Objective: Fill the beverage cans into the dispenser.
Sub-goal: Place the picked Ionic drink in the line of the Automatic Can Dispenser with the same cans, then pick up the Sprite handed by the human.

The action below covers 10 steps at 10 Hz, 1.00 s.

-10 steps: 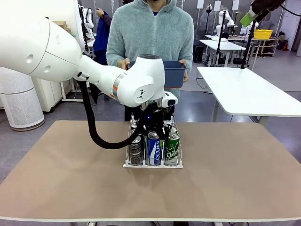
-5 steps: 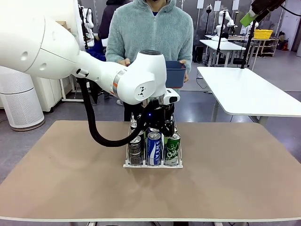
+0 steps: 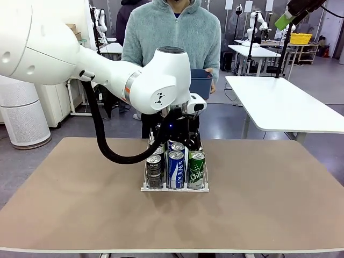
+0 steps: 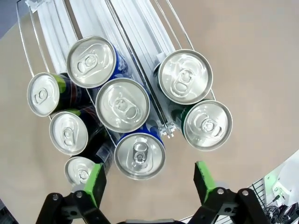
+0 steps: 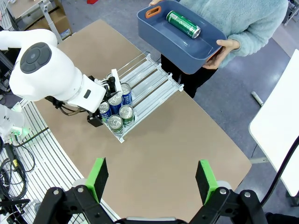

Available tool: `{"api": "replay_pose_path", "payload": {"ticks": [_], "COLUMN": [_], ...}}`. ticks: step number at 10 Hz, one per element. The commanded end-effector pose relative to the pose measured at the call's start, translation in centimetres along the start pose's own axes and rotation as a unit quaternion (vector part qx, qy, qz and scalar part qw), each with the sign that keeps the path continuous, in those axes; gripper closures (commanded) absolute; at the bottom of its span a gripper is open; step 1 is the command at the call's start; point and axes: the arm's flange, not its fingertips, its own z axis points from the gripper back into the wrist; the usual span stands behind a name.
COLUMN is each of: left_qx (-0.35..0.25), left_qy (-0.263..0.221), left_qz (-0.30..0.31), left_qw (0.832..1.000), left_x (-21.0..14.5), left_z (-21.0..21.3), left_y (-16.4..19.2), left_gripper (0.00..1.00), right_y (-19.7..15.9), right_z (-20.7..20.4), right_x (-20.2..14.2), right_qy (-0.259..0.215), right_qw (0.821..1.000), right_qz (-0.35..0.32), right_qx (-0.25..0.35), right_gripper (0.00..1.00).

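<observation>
My left gripper [image 4: 149, 182] hangs open just above the beverage cans, nothing between its green pads. Below it the white wire dispenser [image 4: 135, 28] holds three blue cans [image 4: 139, 156] in its middle lane, two green cans [image 4: 207, 125] on one side and three dark cans [image 4: 68, 132] on the other. From the front, a dark can [image 3: 154, 171], a blue can [image 3: 176, 168] and a green can [image 3: 196, 169] stand at the dispenser's [image 3: 174, 187] lip. My right gripper [image 5: 152, 179] is open, high over the table. One green can [image 5: 183, 24] lies in the person's blue bin [image 5: 205, 51].
The person stands at the far edge, holding the blue bin [image 3: 201, 83] with both hands behind the dispenser. My left arm [image 3: 161, 91] arches over the rack. Bare brown tabletop [image 3: 269, 204] surrounds the rack on both sides. A white table [image 3: 285, 107] stands at the right.
My left gripper has opened, let go of a blue can in the middle lane, and risen above the cans. The right arm holds still.
</observation>
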Motion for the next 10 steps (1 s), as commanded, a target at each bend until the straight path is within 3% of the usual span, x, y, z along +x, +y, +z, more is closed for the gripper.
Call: {"api": "replay_pose_path", "payload": {"ticks": [1, 2, 10], "left_qx": [0.019, 0.000, 0.000], "left_qy": [-0.019, 0.000, 0.000], "left_qz": [0.002, 0.000, 0.000], "left_qw": [1.000, 1.000, 1.000], "left_x": [-1.2, 0.0, 0.0], "left_z": [0.2, 0.0, 0.0], "left_y": [0.0, 0.0, 0.0], "left_gripper": [0.00, 0.00, 0.00], "right_y": [0.0, 0.0, 0.0], "right_z": [0.0, 0.0, 0.0], "right_x": [0.0, 0.0, 0.0], "right_qy": [-0.001, -0.001, -0.001], "right_qw": [1.000, 1.000, 1.000], "right_qz": [-0.004, -0.004, -0.004], "right_qx": [0.000, 0.000, 0.000], "right_gripper": [0.00, 0.00, 0.00]}}
